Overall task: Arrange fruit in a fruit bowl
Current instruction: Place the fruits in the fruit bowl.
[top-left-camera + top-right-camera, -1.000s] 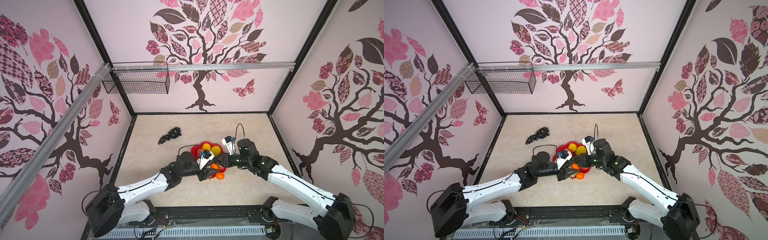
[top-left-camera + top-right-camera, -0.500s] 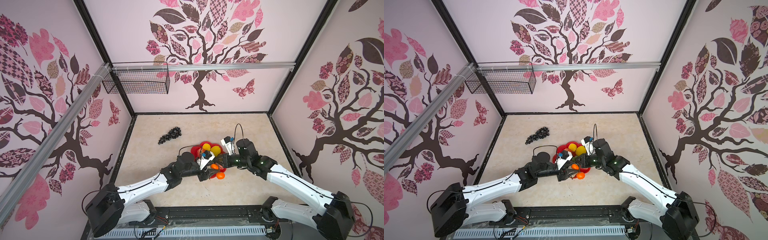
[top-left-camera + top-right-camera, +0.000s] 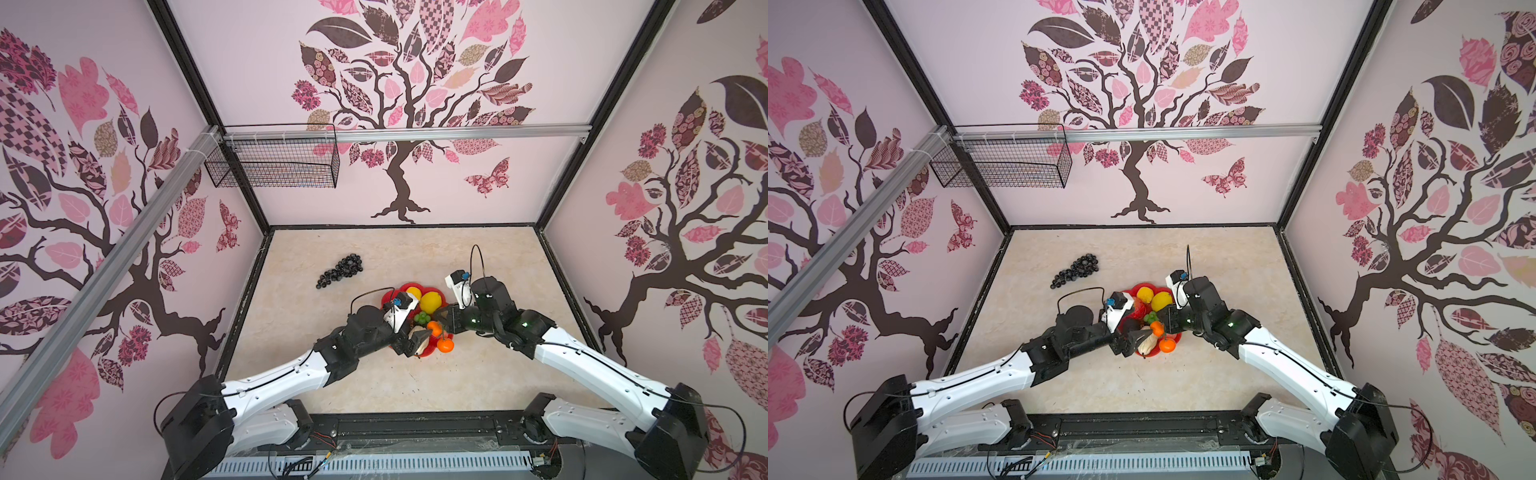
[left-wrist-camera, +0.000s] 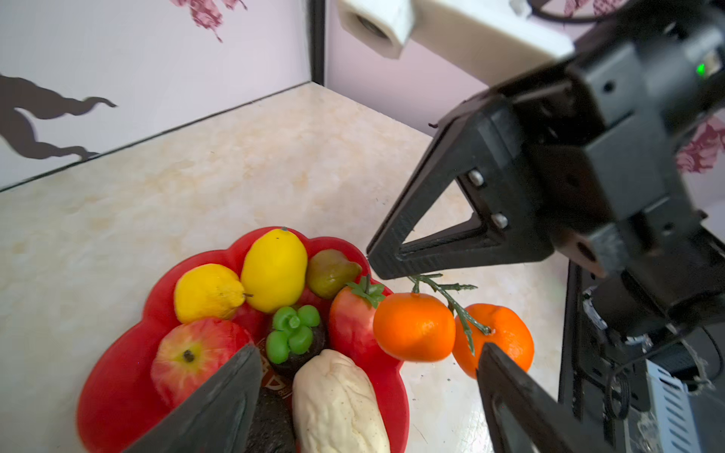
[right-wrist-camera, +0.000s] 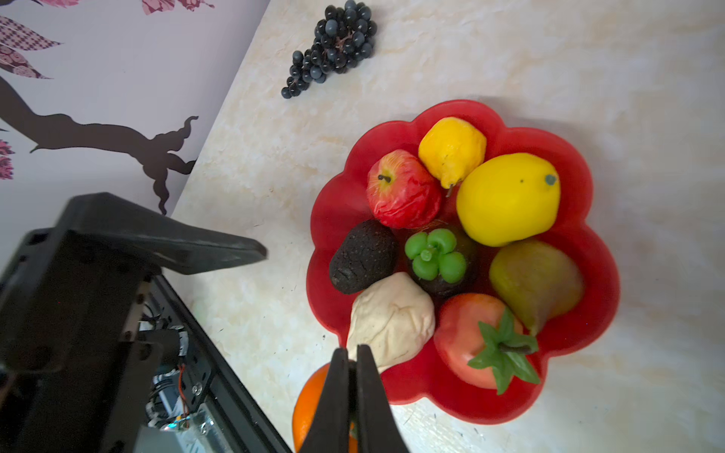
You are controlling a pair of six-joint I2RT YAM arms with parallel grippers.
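The red flower-shaped fruit bowl (image 5: 341, 196) (image 3: 405, 286) holds an apple (image 5: 402, 188), two lemons (image 5: 508, 198), an avocado (image 5: 363, 257), a brown fig (image 5: 535, 284), a strawberry (image 5: 474, 341) and the cream pear (image 4: 337, 396). My left gripper (image 4: 368, 349) (image 3: 415, 345) stands open, one finger on each side of the pear without touching it. My right gripper (image 5: 351, 357) (image 3: 442, 322) is shut on the green stem (image 4: 459, 310) that joins the two oranges (image 4: 414, 325) (image 3: 445, 345). They hang in the air above the bowl's near rim, one over the table. The black grape bunch (image 3: 340, 270) lies apart on the table.
A dark fruit with a green cap (image 5: 435, 255) sits at the bowl's centre. A black wire basket (image 3: 274, 162) hangs on the back left wall. Walls enclose the table on three sides. Both arms meet over the bowl's near side.
My left gripper has opened wide and let go of the oranges, which now hang from my right gripper. My right gripper has shut on the oranges' stem.
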